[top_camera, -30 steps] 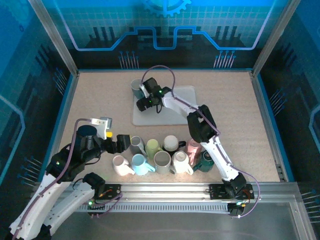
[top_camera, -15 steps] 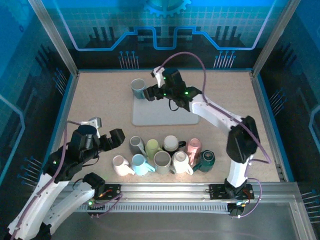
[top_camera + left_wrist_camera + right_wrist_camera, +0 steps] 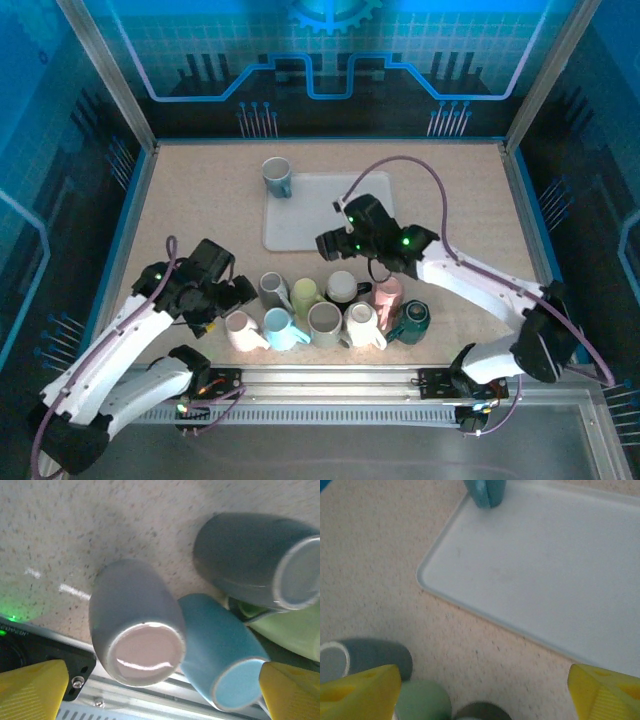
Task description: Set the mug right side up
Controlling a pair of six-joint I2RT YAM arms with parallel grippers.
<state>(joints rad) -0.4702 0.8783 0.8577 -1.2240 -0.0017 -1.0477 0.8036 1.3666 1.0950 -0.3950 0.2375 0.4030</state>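
Approach step: your left fingers (image 3: 30, 690) flank the pale mug (image 3: 136, 630), wide and empty, its base showing at the desk's near edge; right fingers (image 3: 357, 692) wide, idle; next, lower and close on its body.

Ten mugs in all: one blue-grey mug (image 3: 277, 178) standing alone, plus nine bunched in two rows. Four in the back row, namely a dark grey mug (image 3: 272, 290), pale green mug (image 3: 305, 295), white mug (image 3: 342, 287) and pink mug (image 3: 388, 292); five in the front, namely a pinkish mug (image 3: 240, 330), light blue mug (image 3: 280, 328), grey mug (image 3: 324, 323), cream mug (image 3: 364, 326) and dark green mug (image 3: 413, 320). One pale flat tray (image 3: 330, 225) and two robot arms, a left arm (image 3: 110, 350) and a right arm (image 3: 470, 280).
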